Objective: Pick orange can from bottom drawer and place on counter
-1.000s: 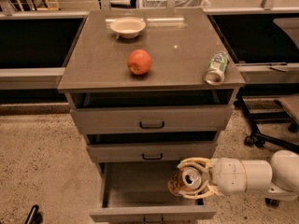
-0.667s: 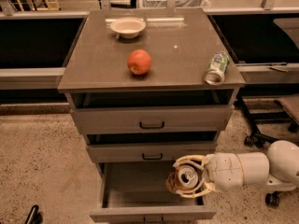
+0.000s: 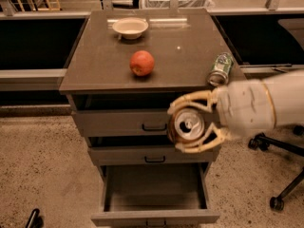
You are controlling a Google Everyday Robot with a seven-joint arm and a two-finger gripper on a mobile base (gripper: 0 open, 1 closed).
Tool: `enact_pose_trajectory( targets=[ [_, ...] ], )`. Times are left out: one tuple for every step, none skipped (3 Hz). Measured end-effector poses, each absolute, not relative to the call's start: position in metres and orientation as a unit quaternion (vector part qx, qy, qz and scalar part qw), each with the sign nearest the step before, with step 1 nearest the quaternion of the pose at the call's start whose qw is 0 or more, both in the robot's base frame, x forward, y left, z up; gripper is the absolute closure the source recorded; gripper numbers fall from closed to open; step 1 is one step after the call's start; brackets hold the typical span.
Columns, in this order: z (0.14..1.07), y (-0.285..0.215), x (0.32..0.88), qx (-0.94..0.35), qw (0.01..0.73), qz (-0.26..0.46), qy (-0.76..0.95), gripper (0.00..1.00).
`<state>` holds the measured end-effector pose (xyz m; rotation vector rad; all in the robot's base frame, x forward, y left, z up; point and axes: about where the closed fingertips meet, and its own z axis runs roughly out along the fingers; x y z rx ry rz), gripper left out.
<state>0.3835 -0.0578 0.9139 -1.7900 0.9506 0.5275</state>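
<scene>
My gripper (image 3: 182, 125) is shut on the orange can (image 3: 187, 126), whose silver top with pull tab faces the camera. It holds the can in the air in front of the two upper drawers, above the open bottom drawer (image 3: 154, 198), which looks bare inside. The white arm comes in from the right. The counter (image 3: 185, 56) lies above and behind the can.
On the counter are a red apple (image 3: 142, 62), a white bowl (image 3: 130, 27) at the back, and a green-and-white can (image 3: 221, 69) lying on its side at the right edge. An office chair base (image 3: 280, 194) stands at the lower right.
My gripper has lifted the orange can up out of the bottom drawer to the height of the upper drawers.
</scene>
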Motion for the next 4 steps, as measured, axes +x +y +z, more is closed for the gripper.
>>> enact_pose_trajectory(
  targets=[
    [0.953,-0.070,0.397,-0.777,0.428,0.201,0.416,1.00],
    [0.961,-0.087,0.408,-0.777,0.398,0.210,0.440,1.00],
    [0.961,-0.086,0.407,-0.777,0.398,0.211,0.439,1.00],
    [0.960,-0.071,0.429,-0.765,0.396,0.201,0.467,1.00]
  ],
)
